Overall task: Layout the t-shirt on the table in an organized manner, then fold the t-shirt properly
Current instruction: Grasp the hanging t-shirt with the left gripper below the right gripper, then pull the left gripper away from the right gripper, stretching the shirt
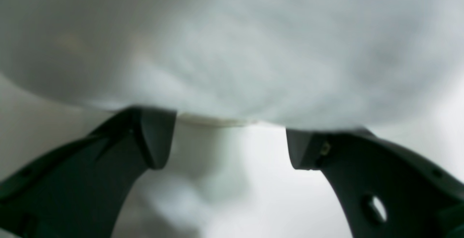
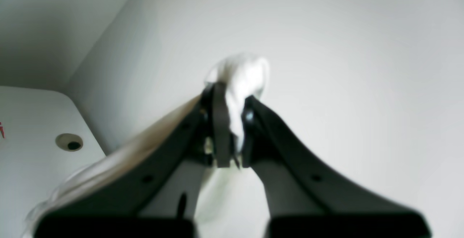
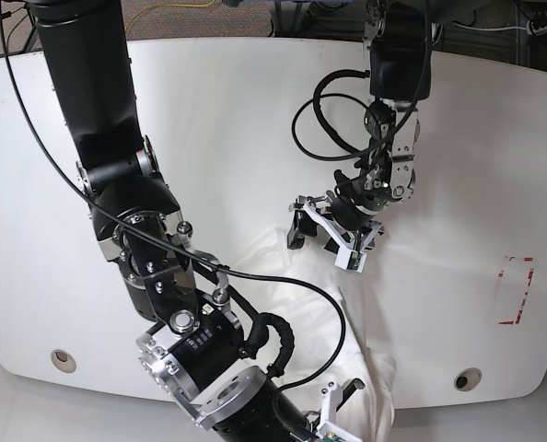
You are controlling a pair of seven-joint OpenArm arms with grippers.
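The white t-shirt (image 3: 366,368) lies crumpled on the table (image 3: 237,110), near its front edge. My left gripper (image 3: 327,238) is open and hovers at the cloth's far edge. In the left wrist view its fingers (image 1: 156,140) stand wide apart with nothing between them, and blurred white t-shirt (image 1: 253,67) fabric fills the frame just beyond them. My right gripper (image 2: 233,104) is shut on a bunched fold of the t-shirt (image 2: 241,75), lifted off the tabletop. In the base view this right gripper (image 3: 338,414) sits at the bottom edge, partly cut off.
Two round grommet holes (image 3: 63,360) (image 3: 467,379) sit near the table's front edge; one grommet (image 2: 69,142) shows in the right wrist view. A red-white tape rectangle (image 3: 516,290) marks the right side. Black cables (image 3: 310,120) loop from the left arm.
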